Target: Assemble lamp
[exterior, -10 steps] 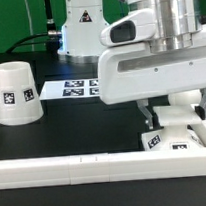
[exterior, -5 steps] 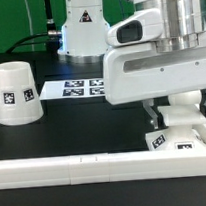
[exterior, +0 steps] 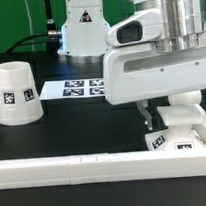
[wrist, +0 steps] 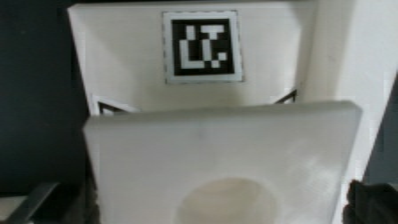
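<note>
Gripper: the gripper is down low at the exterior view's right, its dark fingers standing on either side of the raised middle of the base. They are opening, not pressing on it.
Base: flat on the table, just beside the rail, with tags on its sides. The wrist view shows the round bulb on the raised block.
Step in hand: likely letting go of the bulb on top of the base.
How to do it well: open evenly on both sides, keep the base flat, and rise clear without dragging the bulb. The bulb should end up resting on the base.
Risk: a finger brushing the bulb could shift it or knock it off the base.
Shade: upright, well apart at the exterior view's left.
Marker board: behind, between shade and arm.
Bulb: on top of the base, between the fingers.
</note>
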Available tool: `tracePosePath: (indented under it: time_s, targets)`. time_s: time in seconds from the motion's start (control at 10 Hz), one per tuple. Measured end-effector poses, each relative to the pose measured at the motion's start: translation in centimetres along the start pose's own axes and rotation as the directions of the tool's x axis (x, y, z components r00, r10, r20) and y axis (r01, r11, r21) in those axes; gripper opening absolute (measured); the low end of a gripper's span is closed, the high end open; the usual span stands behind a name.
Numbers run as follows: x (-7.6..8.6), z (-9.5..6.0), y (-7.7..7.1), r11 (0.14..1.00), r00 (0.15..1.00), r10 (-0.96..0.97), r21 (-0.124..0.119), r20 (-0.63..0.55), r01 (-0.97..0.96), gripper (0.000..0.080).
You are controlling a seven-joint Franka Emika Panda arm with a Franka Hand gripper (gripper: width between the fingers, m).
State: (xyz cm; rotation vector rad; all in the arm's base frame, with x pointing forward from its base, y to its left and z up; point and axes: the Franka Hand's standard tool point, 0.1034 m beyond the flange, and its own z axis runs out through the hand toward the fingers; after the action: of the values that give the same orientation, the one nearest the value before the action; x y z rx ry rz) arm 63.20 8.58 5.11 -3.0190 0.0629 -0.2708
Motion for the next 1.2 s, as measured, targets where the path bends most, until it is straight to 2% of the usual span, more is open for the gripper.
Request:
tracePosePath:
  time_s: [0.2, 0.4, 0.6, 0.8, 1.2]
  targets:
    - [-3.9, -2.0, 1.3, 1.0, 1.0, 0.019, -0.015, 0.02, -0.019, 0.0699]
    - [-6.4, -3.9, 1.0, 0.999, 0.999, 0.039, -0.017, 0.035, -0.039, 0.0699]
    - [-7.5, -5.0, -0.6, 0.997, 0.996, 0.077, -0.014, 0.037, -0.077, 0.0699]
    - [-9.3, -4.4, -3.0, 0.996, 0.995, 0.088, -0.011, 0.049, -0.087, 0.0699]
    - [-9.0, -4.5, -2.6, 0.997, 0.996, 0.075, -0.013, 0.046, -0.074, 0.0699]
